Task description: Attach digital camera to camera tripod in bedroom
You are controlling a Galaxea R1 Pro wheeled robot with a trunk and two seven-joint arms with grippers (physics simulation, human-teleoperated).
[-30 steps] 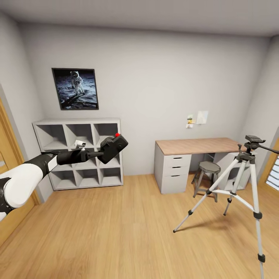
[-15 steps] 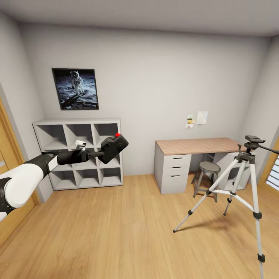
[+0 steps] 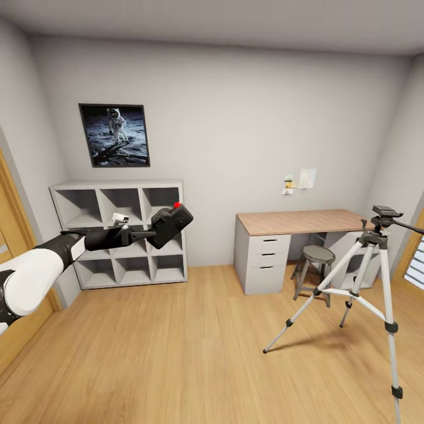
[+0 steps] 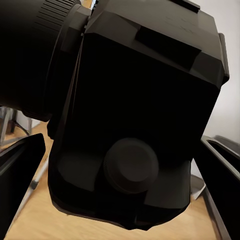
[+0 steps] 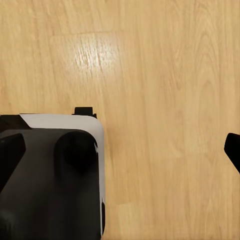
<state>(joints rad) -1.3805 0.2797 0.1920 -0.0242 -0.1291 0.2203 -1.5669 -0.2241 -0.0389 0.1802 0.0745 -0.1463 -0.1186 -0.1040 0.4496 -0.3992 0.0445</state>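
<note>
My left gripper (image 3: 158, 232) is shut on the digital camera (image 3: 172, 223), a small black body with a red button on top, held out in the air in front of the grey cube shelf (image 3: 121, 232). In the left wrist view the camera (image 4: 135, 110) looms close between the two fingers (image 4: 17, 165), lens barrel to one side. The camera tripod (image 3: 377, 277) stands on the wood floor far to the right, silver legs spread, dark head (image 3: 386, 212) bare. My right gripper (image 5: 120, 150) hangs open over the bare floor, one fingertip (image 5: 233, 150) at the picture's edge.
A wood-topped white desk (image 3: 300, 222) stands against the back wall with a grey round stool (image 3: 318, 254) beside the tripod. An astronaut picture (image 3: 114, 135) hangs above the shelf. A window (image 3: 415, 253) is at the right edge. Part of my base (image 5: 50, 175) is below the right gripper.
My left arm has shifted the camera very slightly to the left. The tripod and the room have not moved.
</note>
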